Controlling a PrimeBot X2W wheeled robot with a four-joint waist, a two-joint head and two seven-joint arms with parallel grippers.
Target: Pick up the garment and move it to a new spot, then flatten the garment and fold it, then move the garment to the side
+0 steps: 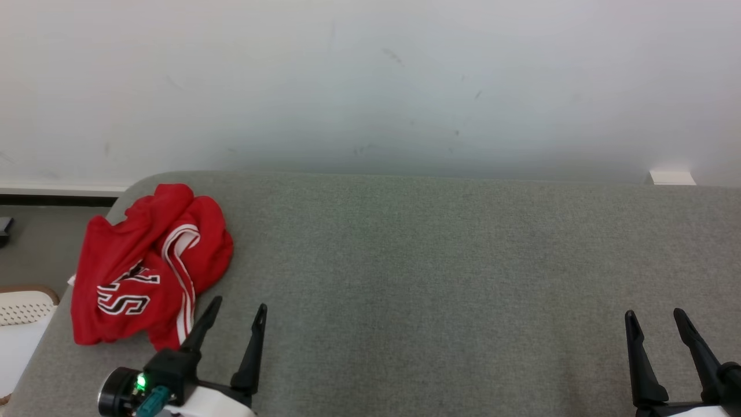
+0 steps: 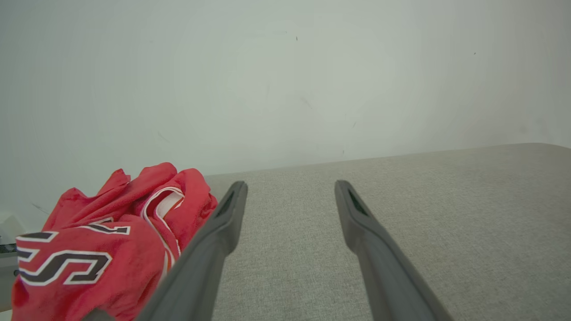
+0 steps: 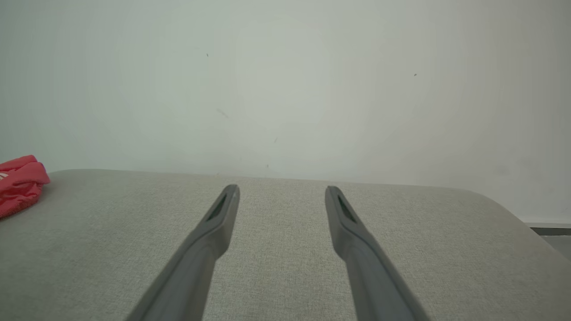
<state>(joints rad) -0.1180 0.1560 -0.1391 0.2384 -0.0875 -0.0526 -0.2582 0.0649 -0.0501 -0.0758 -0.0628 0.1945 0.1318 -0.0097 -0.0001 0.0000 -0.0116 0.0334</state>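
Down on the left end of the grey fabric worktop (image 1: pixel 434 278): a red jersey (image 1: pixel 147 266), crumpled in a heap, white trim and black-and-white lettering facing up. Draped a little over the worktop's left edge.

Just beside its near right corner, the left tool (image 1: pixel 239 303), fingers spread wide and holding nothing. No contact with the cloth. From the left wrist, the same spread fingers of the left tool (image 2: pixel 290 183) low over bare fabric, the jersey (image 2: pixel 102 249) bunched beyond the left one.

Well apart at the right end, the right tool (image 1: pixel 654 314), also gaping and empty. From the right wrist, the right tool (image 3: pixel 281 187) over plain worktop, with a red sliver of jersey (image 3: pixel 20 180) at the far left. Behind it all, a pale wall (image 1: pixel 370 87).
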